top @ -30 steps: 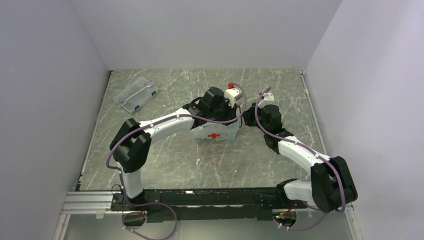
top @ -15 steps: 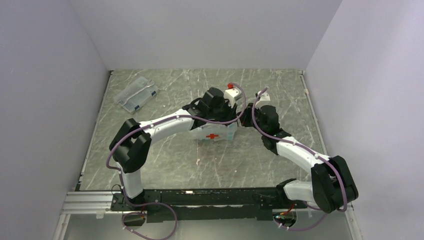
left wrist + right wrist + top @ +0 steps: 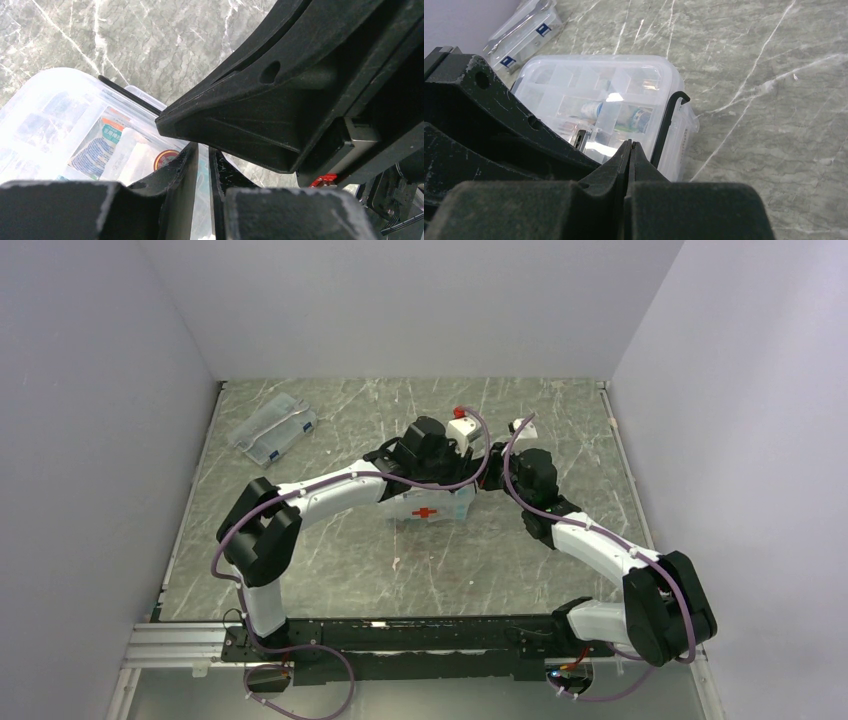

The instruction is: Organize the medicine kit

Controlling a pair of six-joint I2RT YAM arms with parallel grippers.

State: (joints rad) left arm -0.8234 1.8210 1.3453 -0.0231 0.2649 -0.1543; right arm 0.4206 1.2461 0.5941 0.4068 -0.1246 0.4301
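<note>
The left end effector hangs over the right end of the medicine kit, its fingers parted only by a thin slit with clear plastic showing through. Whether it pinches the lid's edge or merely hovers over it, I cannot tell. If it does have the edge, the hold is on thin, slick plastic and could slip off with any sideways pull. The kit itself sits lid-on near the middle of the worktop, red cross toward the arm bases, between the two wrists, with small packets visible in its compartments. It looks light, so an upward tug on the lid with nothing pressing the tub down would likely lift or tilt the whole thing and jumble the contents. Its dark handle lies along the right end, just beside the right end effector, whose fingers are pressed fully together and carry nothing. A push from those closed tips could skid the tub across the smooth stone. The two wrists are also crowded very close, so a careless swing risks them knocking together.
</note>
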